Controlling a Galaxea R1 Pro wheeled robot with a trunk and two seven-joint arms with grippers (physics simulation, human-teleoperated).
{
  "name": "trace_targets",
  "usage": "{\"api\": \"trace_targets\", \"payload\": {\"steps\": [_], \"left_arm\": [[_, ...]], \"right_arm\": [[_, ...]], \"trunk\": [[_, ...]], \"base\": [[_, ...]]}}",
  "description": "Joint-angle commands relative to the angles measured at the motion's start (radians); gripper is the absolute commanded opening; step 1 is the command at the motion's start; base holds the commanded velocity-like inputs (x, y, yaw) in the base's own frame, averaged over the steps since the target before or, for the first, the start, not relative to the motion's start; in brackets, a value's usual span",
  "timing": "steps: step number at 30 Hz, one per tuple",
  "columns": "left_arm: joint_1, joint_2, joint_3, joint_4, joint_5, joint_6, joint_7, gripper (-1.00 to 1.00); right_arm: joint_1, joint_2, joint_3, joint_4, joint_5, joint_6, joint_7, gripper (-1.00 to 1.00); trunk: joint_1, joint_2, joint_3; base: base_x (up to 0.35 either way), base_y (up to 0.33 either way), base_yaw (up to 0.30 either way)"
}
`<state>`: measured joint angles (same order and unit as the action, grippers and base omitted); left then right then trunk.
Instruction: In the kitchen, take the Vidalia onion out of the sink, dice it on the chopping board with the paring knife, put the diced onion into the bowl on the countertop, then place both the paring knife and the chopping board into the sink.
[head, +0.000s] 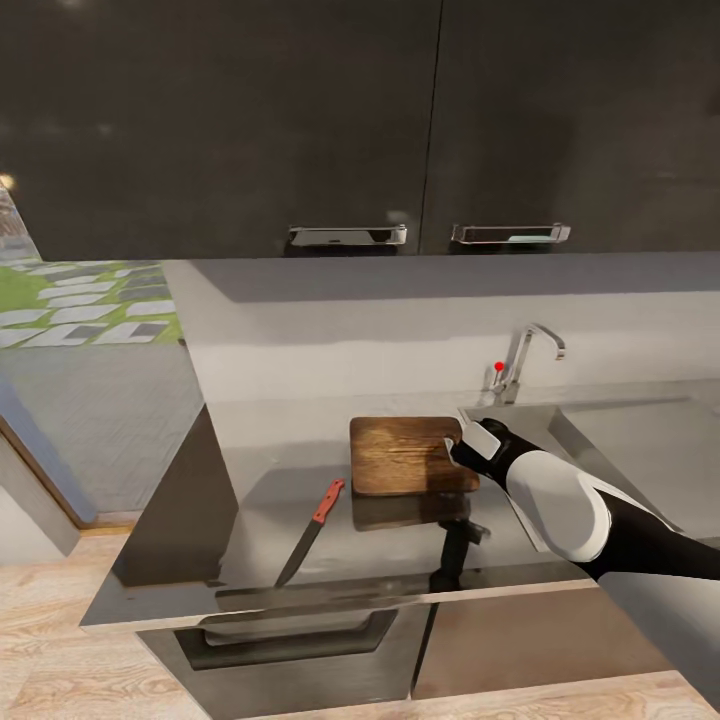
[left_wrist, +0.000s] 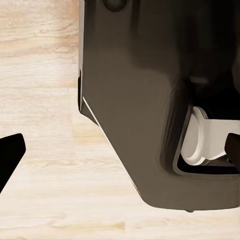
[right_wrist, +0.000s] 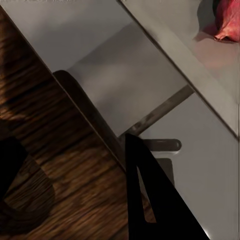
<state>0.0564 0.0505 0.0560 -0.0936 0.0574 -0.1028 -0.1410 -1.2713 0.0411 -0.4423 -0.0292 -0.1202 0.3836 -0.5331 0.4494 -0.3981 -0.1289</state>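
A light wood floor runs beneath a large dark, glossy part of the robot's body, which carries a white rounded fitting at one side, while a black fingertip of the left gripper pokes in from the edge.

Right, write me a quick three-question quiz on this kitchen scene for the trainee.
1. True or false: the paring knife lies on top of the chopping board.
2. Pick one: the right tool is at A) the board's right edge, B) the board's left edge, C) the knife.
3. Fill in: the knob on the tap is ___.

Key: 1 false, it lies on the countertop beside the board; 2 A; 3 red.
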Motion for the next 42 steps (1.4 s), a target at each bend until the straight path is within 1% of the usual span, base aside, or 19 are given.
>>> {"api": "trace_targets", "payload": {"steps": [1, 5, 9, 13, 18, 28, 33, 42], "left_arm": [[0.000, 0.000, 0.005, -0.002, 0.006, 0.000, -0.006, 1.00], [0.000, 0.000, 0.005, -0.002, 0.006, 0.001, -0.006, 1.00], [0.000, 0.000, 0.005, -0.002, 0.006, 0.001, -0.006, 1.00], [0.000, 0.000, 0.005, -0.002, 0.005, 0.001, -0.007, 1.00], [0.000, 0.000, 0.005, -0.002, 0.005, 0.002, -0.006, 1.00], [0.000, 0.000, 0.006, -0.002, 0.005, 0.002, -0.006, 1.00], [0.000, 0.000, 0.007, -0.003, 0.005, 0.001, -0.006, 1.00], [0.000, 0.000, 0.007, -0.003, 0.005, 0.002, -0.006, 1.00]], "right_arm": [[0.000, -0.001, 0.005, -0.003, -0.010, 0.005, -0.005, -1.00], [0.000, -0.004, 0.005, -0.003, -0.009, 0.006, -0.008, -1.00], [0.000, -0.005, 0.005, -0.003, -0.008, 0.006, -0.036, -1.00], [0.000, -0.018, 0.006, 0.001, -0.007, 0.006, -0.044, -1.00], [0.000, -0.022, 0.009, 0.006, -0.006, 0.007, -0.046, -1.00], [0.000, -0.019, 0.014, 0.010, -0.002, 0.008, -0.049, -1.00], [0.000, -0.018, 0.014, 0.011, -0.002, 0.033, -0.051, -1.00], [0.017, -0.017, 0.014, 0.011, -0.002, 0.037, -0.051, -1.00]], "trunk": [[0.001, -0.002, -0.002], [0.001, -0.002, -0.002], [0.001, -0.002, -0.002], [0.001, -0.002, -0.002], [0.001, -0.002, -0.002], [0.001, -0.002, -0.002], [0.001, -0.002, -0.002], [0.001, -0.002, -0.002]], "base": [[0.000, 0.000, 0.000], [0.000, 0.000, 0.000], [0.000, 0.000, 0.000], [0.000, 0.000, 0.000], [0.000, 0.000, 0.000], [0.000, 0.000, 0.000], [0.000, 0.000, 0.000], [0.000, -0.016, 0.000]]}}
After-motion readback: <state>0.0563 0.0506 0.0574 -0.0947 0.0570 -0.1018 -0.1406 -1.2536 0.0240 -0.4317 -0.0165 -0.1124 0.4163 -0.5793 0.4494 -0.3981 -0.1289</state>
